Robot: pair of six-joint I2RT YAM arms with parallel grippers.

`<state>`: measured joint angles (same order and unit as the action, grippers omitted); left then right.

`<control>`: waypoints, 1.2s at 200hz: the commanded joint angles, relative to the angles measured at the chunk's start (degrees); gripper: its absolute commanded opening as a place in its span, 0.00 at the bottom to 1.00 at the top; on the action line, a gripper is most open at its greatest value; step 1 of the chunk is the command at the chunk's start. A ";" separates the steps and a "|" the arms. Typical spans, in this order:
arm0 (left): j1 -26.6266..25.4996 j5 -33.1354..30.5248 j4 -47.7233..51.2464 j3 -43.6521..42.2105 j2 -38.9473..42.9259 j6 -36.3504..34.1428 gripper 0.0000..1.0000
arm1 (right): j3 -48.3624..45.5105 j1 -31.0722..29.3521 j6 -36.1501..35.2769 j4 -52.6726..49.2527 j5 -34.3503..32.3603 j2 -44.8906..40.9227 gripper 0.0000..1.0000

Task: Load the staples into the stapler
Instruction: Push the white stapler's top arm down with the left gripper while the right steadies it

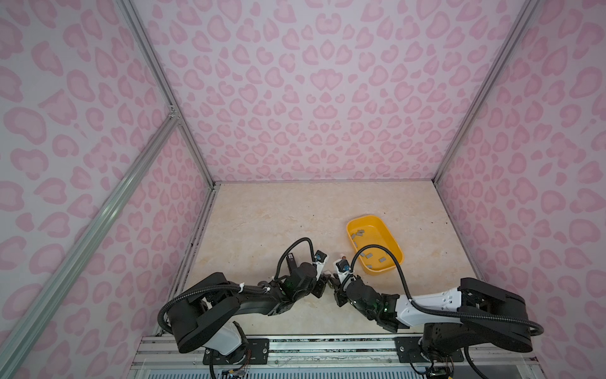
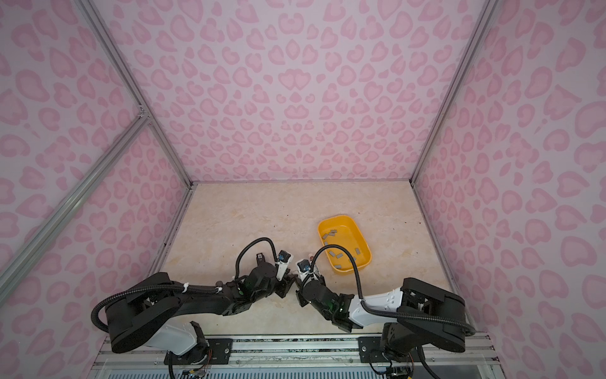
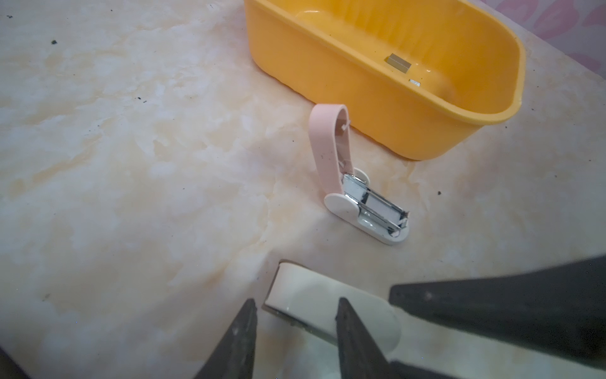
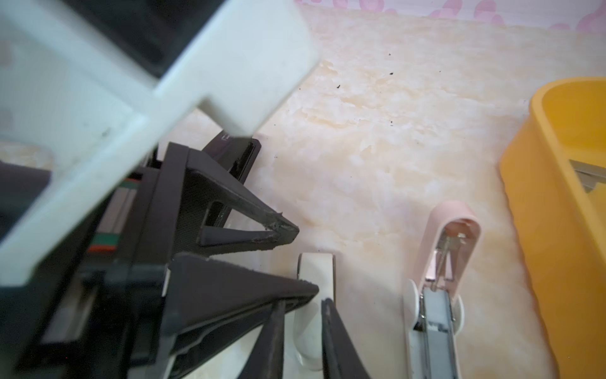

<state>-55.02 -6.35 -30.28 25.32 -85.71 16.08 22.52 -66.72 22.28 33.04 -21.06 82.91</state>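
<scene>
Toward the near middle of the marbled beige counter, my right gripper is closing on one end of a small closed white plastic stapler. My left gripper straddles its other end, jaws parted, not yet clenched. Just beside it stands a pink-lidded white stapler, flipped open. The small grey metal staple strips lie scattered in the yellow plastic tray nearby.
</scene>
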 commanded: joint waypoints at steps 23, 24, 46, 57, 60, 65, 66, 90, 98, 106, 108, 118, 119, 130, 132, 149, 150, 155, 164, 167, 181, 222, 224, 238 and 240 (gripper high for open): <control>-0.17 0.37 1.24 -0.27 -0.19 -0.13 0.41 | 0.03 0.10 1.10 1.19 0.02 3.66 0.20; -0.17 0.37 1.26 -0.31 -0.17 -0.11 0.41 | 0.00 0.10 1.14 1.26 -0.01 3.70 0.20; -0.26 0.48 1.11 -0.32 -0.39 -0.17 0.41 | -0.78 0.10 2.12 1.85 -0.21 4.39 0.20; -0.26 0.46 1.00 -0.29 -0.57 -0.16 0.41 | -1.36 0.08 2.53 2.39 -0.30 4.60 0.20; -0.32 0.46 0.95 -0.34 -0.59 -0.16 0.41 | -1.49 0.02 2.65 2.45 -0.38 4.69 0.20; -0.35 0.46 0.90 -0.36 -0.66 -0.16 0.40 | -1.67 0.09 2.81 2.58 -0.37 4.74 0.20; -0.35 0.46 0.91 -0.40 -0.67 -0.16 0.40 | -1.68 0.10 2.87 2.57 -0.34 4.82 0.20; -0.37 0.46 0.64 -0.52 -0.77 -0.17 0.40 | -2.29 0.10 3.44 3.08 -0.56 5.30 0.19; -0.41 0.46 0.57 -0.49 -0.91 -0.12 0.40 | -2.39 0.10 3.51 3.17 -0.73 5.54 0.19; -0.52 0.47 0.48 -0.46 -1.09 -0.08 0.40 | -2.40 0.10 3.54 3.23 -0.80 5.73 0.19; -0.52 0.46 0.42 -0.45 -1.12 -0.04 0.40 | -2.44 0.10 3.58 3.25 -0.82 5.82 0.19; -0.60 0.46 0.40 -0.60 -1.21 0.04 0.40 | -2.48 0.10 3.71 3.33 -0.85 6.12 0.19; -0.61 0.50 0.31 -0.61 -1.21 0.03 0.40 | -2.48 0.10 3.72 3.34 -0.88 6.16 0.19; -0.70 0.46 0.11 -0.67 -1.34 0.01 0.40 | -2.48 0.10 3.83 3.57 -0.82 6.51 0.19; -0.70 0.39 0.11 -0.66 -1.33 0.08 0.40 | -2.48 0.10 3.89 3.56 -0.76 6.66 0.19; -0.76 0.29 -0.24 -0.77 -1.81 0.18 0.40 | -2.81 0.08 4.25 3.88 -0.90 7.30 0.18; -0.77 0.24 -0.23 -0.79 -1.86 0.18 0.40 | -2.82 0.09 4.25 3.96 -0.91 7.32 0.18; -0.79 0.20 -0.30 -0.75 -2.01 0.25 0.39 | -3.04 0.10 4.33 4.20 -0.87 7.63 0.18; -0.81 0.20 -0.50 -0.78 -2.30 0.27 0.39 | -3.32 0.05 4.50 4.73 -1.05 8.02 0.18; -0.79 0.15 -0.56 -0.74 -2.40 0.32 0.39 | -3.44 0.09 4.59 4.91 -1.14 8.14 0.18; -0.86 0.11 -0.87 -0.65 -2.85 0.36 0.39 | -3.77 0.10 4.78 5.32 -1.29 8.69 0.18; -0.96 -0.30 -0.62 -0.31 -2.65 0.19 0.39 | -3.73 0.10 4.71 5.69 -1.08 8.70 0.18; -0.96 -0.37 -0.56 -0.28 -2.52 0.23 0.39 | -3.65 0.10 4.66 5.58 -1.04 8.50 0.18; -0.93 -1.00 0.06 -0.23 -1.60 0.27 0.39 | -2.79 0.10 3.87 4.22 -0.91 7.20 0.18; -0.95 -1.11 0.12 -0.15 -1.46 0.32 0.39 | -2.65 0.10 3.66 4.03 -0.91 6.94 0.18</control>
<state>-55.88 -7.27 -33.47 24.88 -88.14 16.10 19.29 -66.63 26.98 43.97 -22.79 90.85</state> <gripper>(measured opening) 0.388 0.176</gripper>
